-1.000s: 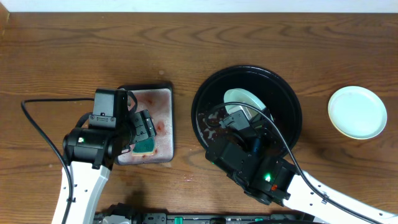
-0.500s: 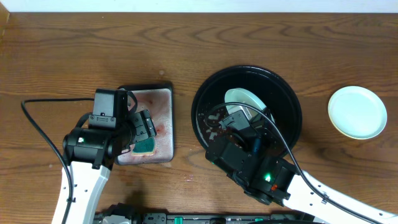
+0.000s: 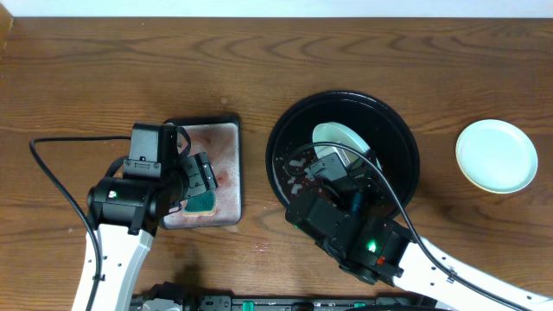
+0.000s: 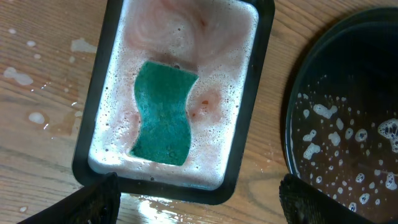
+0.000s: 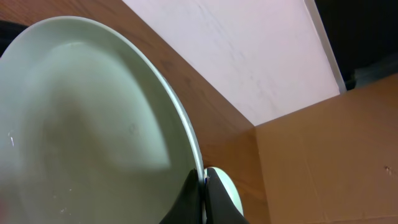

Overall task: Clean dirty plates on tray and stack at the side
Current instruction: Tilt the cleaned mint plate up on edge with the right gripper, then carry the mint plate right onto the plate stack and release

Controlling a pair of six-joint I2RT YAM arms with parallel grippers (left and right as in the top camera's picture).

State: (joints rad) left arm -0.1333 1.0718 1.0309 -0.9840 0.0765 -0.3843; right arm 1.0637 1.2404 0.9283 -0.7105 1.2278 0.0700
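My right gripper (image 3: 331, 164) is shut on the rim of a pale mint plate (image 3: 339, 138) and holds it tilted over the round black tray (image 3: 285, 130). In the right wrist view the fingers (image 5: 204, 182) pinch the plate's edge (image 5: 74, 124). A second mint plate (image 3: 496, 155) lies on the wood tabletop at the right; its edge shows behind the fingers in the right wrist view (image 5: 231, 190). My left gripper (image 3: 197, 177) is open and empty above the small basin; its fingers (image 4: 199, 196) are spread wide. No yellow plate is in view.
The small black basin (image 3: 235, 164) holds pinkish foamy water and a green sponge (image 4: 163, 112). The basin's rim (image 4: 264, 93) and the tray's wet, foam-flecked floor (image 4: 336, 143) show in the left wrist view. Water drops lie on the wood (image 4: 34, 115) left of the basin.
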